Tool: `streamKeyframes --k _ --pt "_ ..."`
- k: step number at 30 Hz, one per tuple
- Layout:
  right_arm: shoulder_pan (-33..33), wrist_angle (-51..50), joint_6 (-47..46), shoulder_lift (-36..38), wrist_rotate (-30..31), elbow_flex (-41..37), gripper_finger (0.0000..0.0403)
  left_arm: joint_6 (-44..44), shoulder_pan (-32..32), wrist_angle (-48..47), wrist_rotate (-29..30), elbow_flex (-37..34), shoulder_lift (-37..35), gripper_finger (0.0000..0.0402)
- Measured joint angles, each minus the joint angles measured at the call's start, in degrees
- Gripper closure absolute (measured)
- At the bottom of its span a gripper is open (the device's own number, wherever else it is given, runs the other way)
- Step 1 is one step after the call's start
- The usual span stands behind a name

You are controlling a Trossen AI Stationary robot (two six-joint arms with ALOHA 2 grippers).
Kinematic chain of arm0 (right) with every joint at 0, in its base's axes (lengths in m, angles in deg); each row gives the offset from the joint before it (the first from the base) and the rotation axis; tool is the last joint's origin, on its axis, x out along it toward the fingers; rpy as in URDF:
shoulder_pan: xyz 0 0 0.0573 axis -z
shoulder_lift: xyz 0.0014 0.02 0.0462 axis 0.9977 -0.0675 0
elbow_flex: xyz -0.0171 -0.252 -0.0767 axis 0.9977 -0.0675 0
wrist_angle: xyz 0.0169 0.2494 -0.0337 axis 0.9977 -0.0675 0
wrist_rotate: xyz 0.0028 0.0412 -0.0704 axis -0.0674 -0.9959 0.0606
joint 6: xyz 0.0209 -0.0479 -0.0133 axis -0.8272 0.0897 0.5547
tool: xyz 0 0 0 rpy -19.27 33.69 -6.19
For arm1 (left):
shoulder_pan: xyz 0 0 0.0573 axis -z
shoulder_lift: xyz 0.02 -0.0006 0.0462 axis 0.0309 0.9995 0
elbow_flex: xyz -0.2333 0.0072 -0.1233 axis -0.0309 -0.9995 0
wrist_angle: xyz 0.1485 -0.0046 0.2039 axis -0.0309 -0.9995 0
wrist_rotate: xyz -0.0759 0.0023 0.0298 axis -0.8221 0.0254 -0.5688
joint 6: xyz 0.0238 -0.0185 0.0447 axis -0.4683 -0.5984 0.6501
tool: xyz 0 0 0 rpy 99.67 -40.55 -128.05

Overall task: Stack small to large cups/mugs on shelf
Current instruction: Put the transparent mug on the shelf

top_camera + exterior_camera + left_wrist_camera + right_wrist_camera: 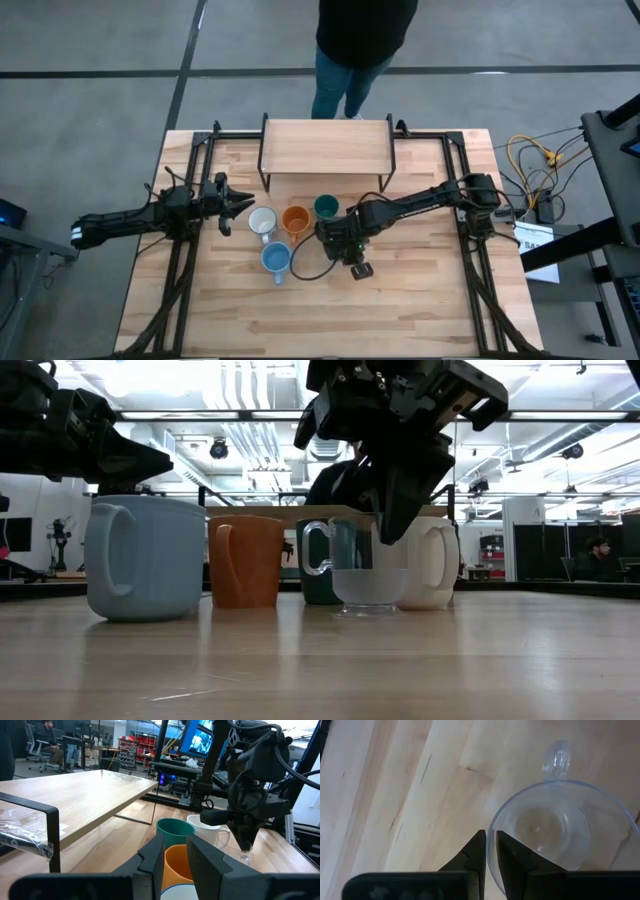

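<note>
The clear glass [555,827] stands on the table in front of the shelf [325,148], with my right gripper [491,837] shut on its rim. Beside it stand a white mug [432,565], a dark green cup [316,572], an orange mug [247,560] and a light blue mug [145,557], all upright on their bases. In the high view another white mug [262,221] stands left of the orange mug [296,219]. My left gripper [236,206] waits open at the table's left, level, pointing at the cups. My right gripper pinches the glass's rim [490,857] about a quarter turn round from its handle [560,757], one finger inside the glass and one outside. The fingers slant down from above. The glass stays upright, and in the low view its base [365,606] appears to rest on the table.
A person [360,40] stands beyond the table's far edge, behind the shelf. Black frame rails [185,260] run along the table's left and right sides. My right arm's dark cable [310,272] loops above the table near the light blue mug. Bare wood lies toward the near edge.
</note>
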Motion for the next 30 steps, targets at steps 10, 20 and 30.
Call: streamKeyframes --k 10,20,30 --pt "-0.2 0.0 1.1 0.0 3.4 0.0 0.0365 0.0 0.0 0.0 0.0 0.0 0.0 0.0333" --pt "-0.3 -0.1 2.0 0.0 6.2 0.0 0.0365 0.0 0.0 0.0 0.0 0.0 0.0 0.0333" --pt "-0.8 -0.1 2.8 0.0 9.4 0.0 0.0365 0.0 0.0 0.0 0.0 0.0 0.0 0.0333"
